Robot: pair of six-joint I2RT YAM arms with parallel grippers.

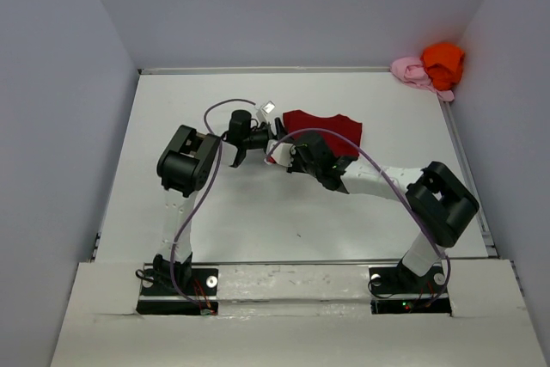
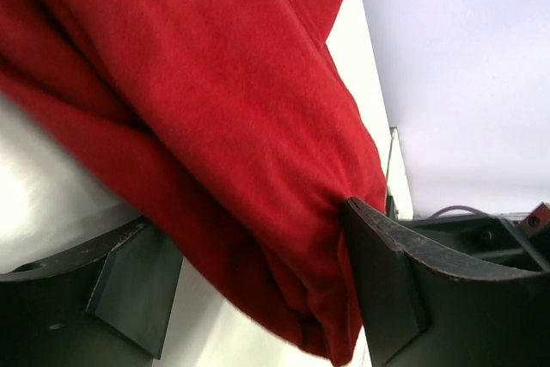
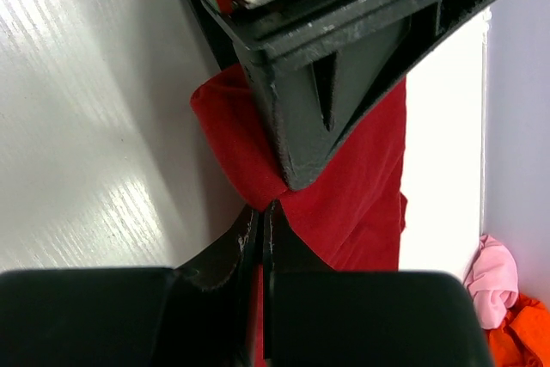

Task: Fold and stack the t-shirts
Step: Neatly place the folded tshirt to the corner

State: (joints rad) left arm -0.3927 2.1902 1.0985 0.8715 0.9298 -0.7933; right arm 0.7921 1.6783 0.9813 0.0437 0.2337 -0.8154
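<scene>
The dark red t-shirt point(image 1: 331, 131) lies bunched at the table's middle back. Both grippers meet at its near left edge. My left gripper point(image 1: 268, 145) is open wide, and a hanging fold of the dark red t-shirt point(image 2: 232, 126) passes between its fingers point(image 2: 391, 285) and bunches against the right one. My right gripper point(image 3: 266, 208) is shut, pinching an edge of the dark red t-shirt point(image 3: 369, 195) just under the left gripper's finger point(image 3: 331, 100). The pale pink t-shirt point(image 1: 411, 71) and the bright orange t-shirt point(image 1: 443, 63) sit crumpled in the far right corner.
White table point(image 1: 258, 229) with grey walls on three sides. A raised rail point(image 1: 468, 178) runs along the right edge. Purple cables loop over both arms. The pink and orange shirts also show in the right wrist view's lower right corner.
</scene>
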